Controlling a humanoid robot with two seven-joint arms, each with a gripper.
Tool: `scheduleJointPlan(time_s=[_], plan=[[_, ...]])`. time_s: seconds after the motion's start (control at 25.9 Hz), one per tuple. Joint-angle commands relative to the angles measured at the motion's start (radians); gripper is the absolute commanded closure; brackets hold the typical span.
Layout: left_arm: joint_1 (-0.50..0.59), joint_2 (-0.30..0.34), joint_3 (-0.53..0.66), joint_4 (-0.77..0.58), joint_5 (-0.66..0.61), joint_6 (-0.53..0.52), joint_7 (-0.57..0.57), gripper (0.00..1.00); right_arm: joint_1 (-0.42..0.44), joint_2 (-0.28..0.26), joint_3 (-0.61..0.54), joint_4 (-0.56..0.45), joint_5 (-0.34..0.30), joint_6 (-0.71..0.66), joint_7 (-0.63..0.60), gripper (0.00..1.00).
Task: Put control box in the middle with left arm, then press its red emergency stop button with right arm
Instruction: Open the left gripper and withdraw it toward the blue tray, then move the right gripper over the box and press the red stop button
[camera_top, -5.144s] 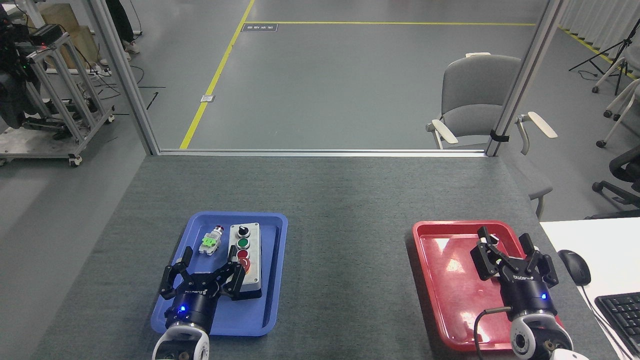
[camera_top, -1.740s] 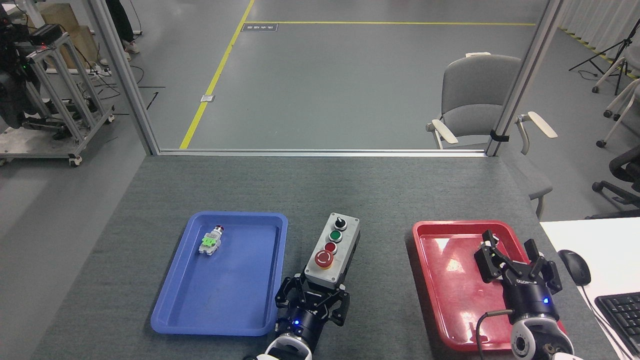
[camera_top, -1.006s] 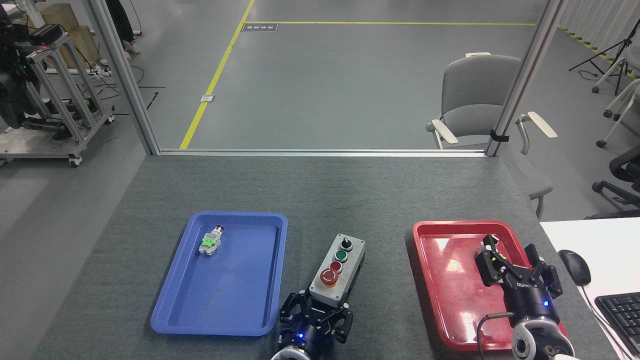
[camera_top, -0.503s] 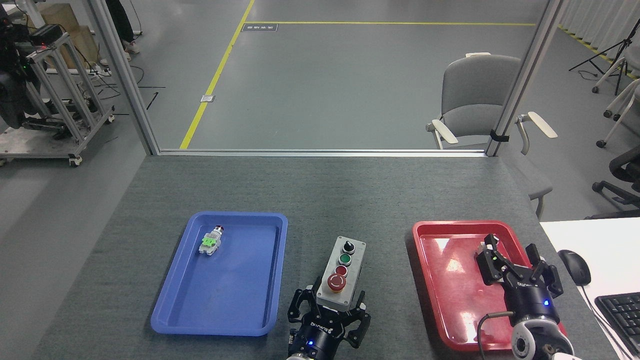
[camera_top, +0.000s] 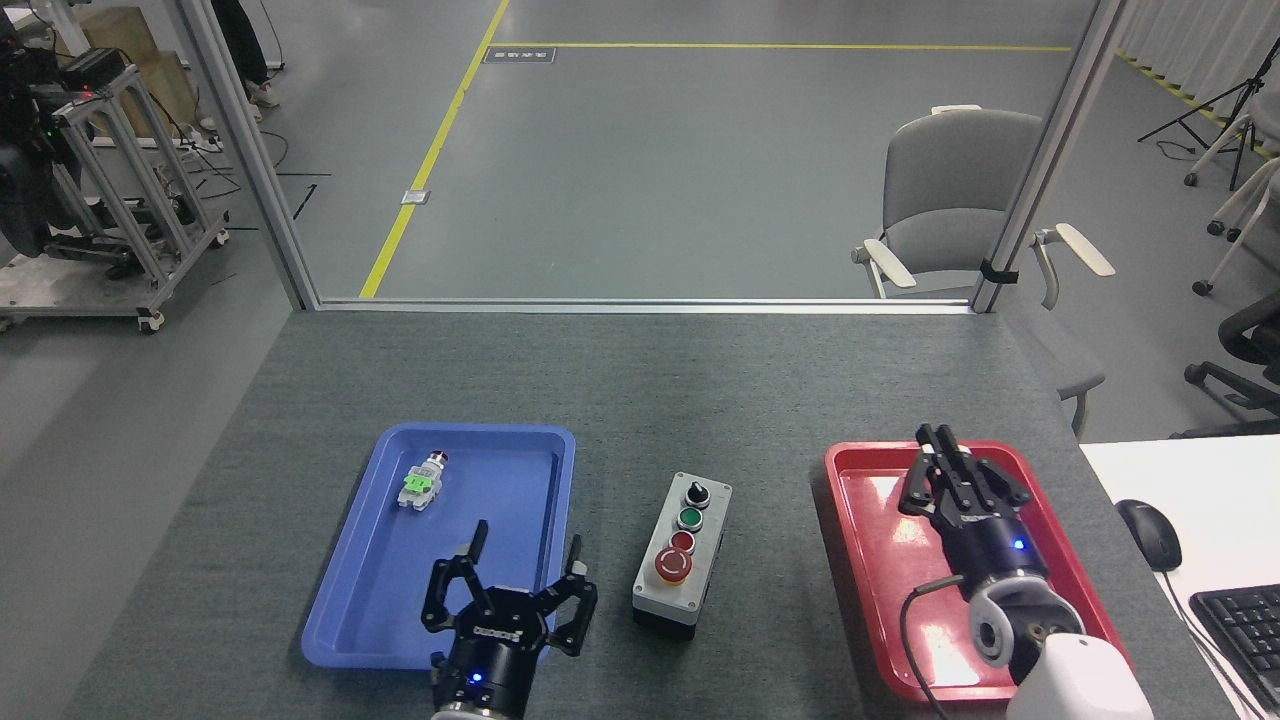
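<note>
The light grey control box (camera_top: 683, 555) stands on the bare dark grey tabletop between the two trays. Its row reads black knob, green button, small red button, then the big red emergency stop button (camera_top: 673, 565) with a yellow ring at the near end. My left gripper (camera_top: 523, 555) is open over the near right part of the blue tray, left of the box and apart from it, holding nothing. My right gripper (camera_top: 940, 440) hovers over the red tray, fingers drawn together to a point, nothing in them, well right of the box.
The blue tray (camera_top: 380, 590) holds a small loose switch part with a green clip (camera_top: 420, 482). A red tray (camera_top: 880, 560) lies at the right. At the far right a white desk carries a mouse (camera_top: 1148, 533) and a keyboard (camera_top: 1240, 625). A chair (camera_top: 950, 200) stands beyond the table.
My left gripper let go of the control box, opened and drew back left over the blue tray. The box has moved from the blue tray to the middle. My right gripper shut its fingers and reached forward over the red tray.
</note>
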Motion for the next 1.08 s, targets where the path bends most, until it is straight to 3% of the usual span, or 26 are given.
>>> scheduleJointPlan(time_s=[0.0,0.12,0.23,0.35,0.54,0.66,0.81,1.04], plan=[[0.035,0.047,0.106,-0.055,0.005,-0.013,-0.037,0.01,-0.056,0.003,0.134,0.024,0.000,-0.004,0.009,1.00],[0.065,0.102,0.171,-0.115,0.006,-0.038,-0.091,0.01,-0.066,0.018,0.262,0.025,-0.002,-0.009,0.012,1.00],[0.070,0.150,0.235,-0.119,0.014,-0.145,-0.105,0.01,-0.080,0.029,0.364,0.025,-0.003,-0.020,0.014,1.00],[0.070,0.144,0.295,-0.119,0.038,-0.236,-0.112,0.01,-0.080,0.034,0.419,0.027,-0.008,-0.067,0.012,1.00],[0.061,0.153,0.350,-0.112,0.196,-0.352,-0.174,0.01,-0.082,0.054,0.499,0.076,-0.008,-0.086,0.014,1.00],[0.064,0.139,0.353,-0.112,0.187,-0.335,-0.189,0.01,-0.083,0.075,0.526,0.113,-0.005,-0.086,0.015,1.00],[0.056,0.115,0.349,-0.107,0.166,-0.231,-0.171,0.01,-0.083,0.087,0.543,0.119,-0.005,-0.086,0.041,1.00],[0.055,0.125,0.347,-0.109,0.158,-0.233,-0.164,0.01,-0.108,0.103,0.549,0.119,-0.005,-0.083,0.041,1.00]])
